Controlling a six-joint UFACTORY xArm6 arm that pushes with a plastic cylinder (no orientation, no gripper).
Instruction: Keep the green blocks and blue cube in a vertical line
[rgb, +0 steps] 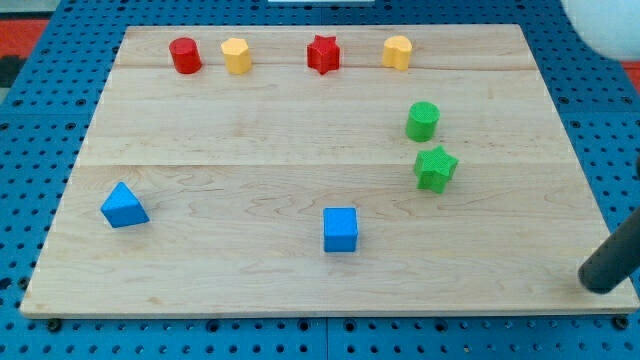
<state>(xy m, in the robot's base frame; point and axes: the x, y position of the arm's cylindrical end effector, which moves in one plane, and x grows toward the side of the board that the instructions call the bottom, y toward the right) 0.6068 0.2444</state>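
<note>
While my tip (600, 284) moves over the tabletop's (250, 150) lower right corner, touching nothing, the blue cube (340, 229) sits lower centre.
No claw here, just a rod. Green cylinder (422, 121) and green star (435, 168) stand separately right of centre; the cube looks light, rigid, likely to slide if I push its left face rightward. Open wood lies between.

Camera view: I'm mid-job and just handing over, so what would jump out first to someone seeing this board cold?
First, the row along the view's top: red cylinder, yellow block, red star, second yellow block. Next, the green cylinder directly above the green star at the right, with the blue cube off to their lower left and a blue triangle far left. My tip sits at the lower right, over the board's corner and clear of every block.
</note>
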